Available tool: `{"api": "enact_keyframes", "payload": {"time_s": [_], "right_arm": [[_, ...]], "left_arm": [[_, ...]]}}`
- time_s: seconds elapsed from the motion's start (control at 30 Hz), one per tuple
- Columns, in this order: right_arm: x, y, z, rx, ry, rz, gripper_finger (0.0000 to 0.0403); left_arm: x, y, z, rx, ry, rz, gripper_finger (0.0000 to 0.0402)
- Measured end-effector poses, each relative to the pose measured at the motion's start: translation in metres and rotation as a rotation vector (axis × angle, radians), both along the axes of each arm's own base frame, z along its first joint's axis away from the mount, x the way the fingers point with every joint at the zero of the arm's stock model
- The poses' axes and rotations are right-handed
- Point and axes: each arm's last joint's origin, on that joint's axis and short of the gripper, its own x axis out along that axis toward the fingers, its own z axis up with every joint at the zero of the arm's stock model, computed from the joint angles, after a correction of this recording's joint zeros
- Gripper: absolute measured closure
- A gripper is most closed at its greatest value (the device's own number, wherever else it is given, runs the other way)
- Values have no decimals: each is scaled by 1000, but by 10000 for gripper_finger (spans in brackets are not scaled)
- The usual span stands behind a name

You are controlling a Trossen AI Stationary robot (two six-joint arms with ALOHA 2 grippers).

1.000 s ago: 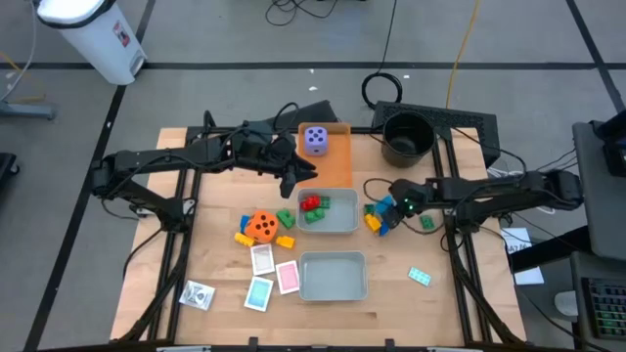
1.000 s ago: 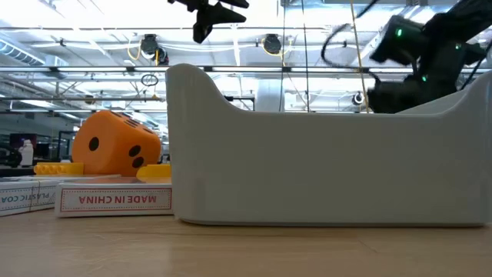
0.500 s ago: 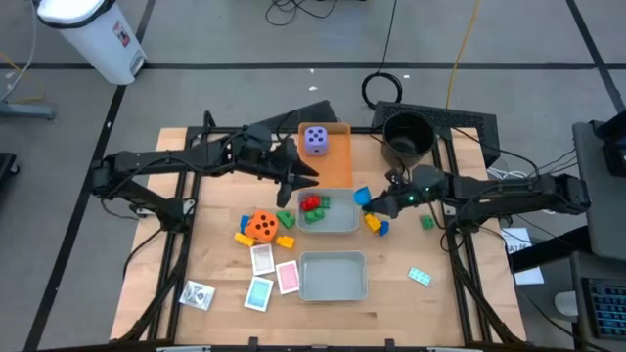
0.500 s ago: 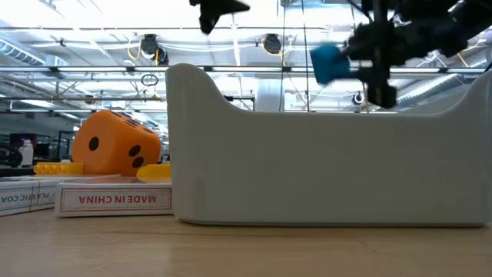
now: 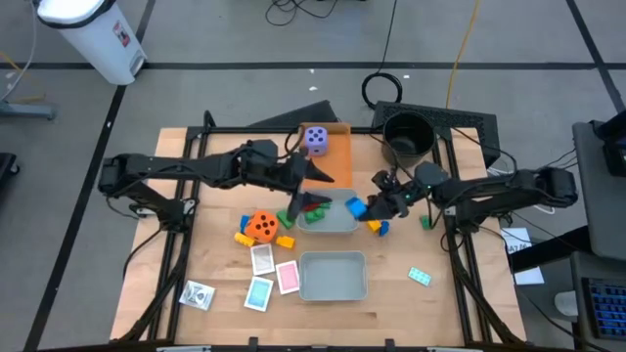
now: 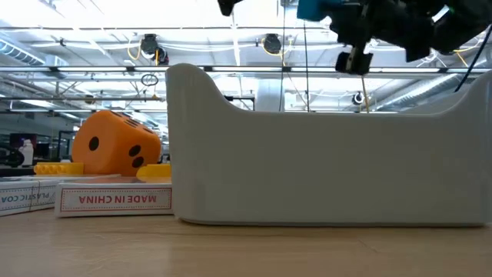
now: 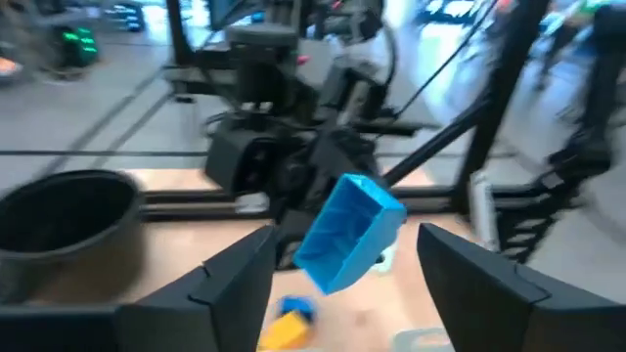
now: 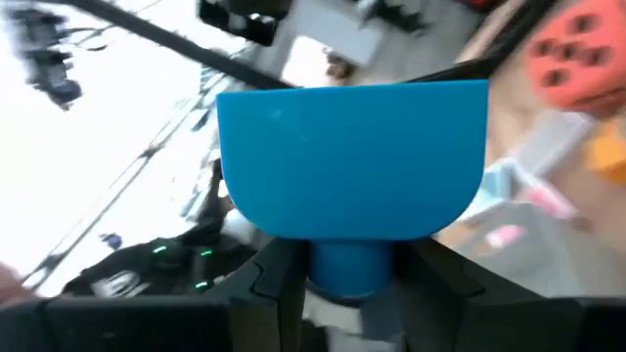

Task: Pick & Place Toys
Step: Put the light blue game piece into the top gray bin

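Light wooden table (image 5: 205, 249) on grey concrete floor, black pot (image 5: 407, 136) at far edge. Two grey rectangular trays: the farther (image 5: 337, 223) holding red and green bricks, the nearer (image 5: 333, 277) with clear wood at its right. Orange dotted die (image 5: 261, 226) and cards lie left. Left gripper (image 5: 301, 200), fingers parted and holding nothing, hovers over the farther tray's left end. Right gripper (image 5: 377, 206) grasps a blue plastic brick (image 5: 355, 207), raised beside that tray's right edge.

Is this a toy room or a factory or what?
Probably a robot lab or workshop: two robot arms work at a wooden table, cables trail over a grey floor, and the low view shows an industrial ceiling with pipes.
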Motion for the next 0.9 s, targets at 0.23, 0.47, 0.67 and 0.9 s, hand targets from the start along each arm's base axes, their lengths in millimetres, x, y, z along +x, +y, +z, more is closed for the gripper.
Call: {"api": "enact_keyframes", "payload": {"time_s": [0.23,0.47,0.67,0.9], "right_arm": [[9,1,3,66,-58,129,287],[22,2,13,41,-62,248,287],[25,2,17,27,-68,288,287],[24,-1,18,36,-63,303,287]], "left_arm": [[19,-2,11,-84,-9,-115,128],[43,-3,20,-102,60,-197,128],[55,-5,23,-105,69,-265,128],[54,-13,24,-60,57,-303,128]]}}
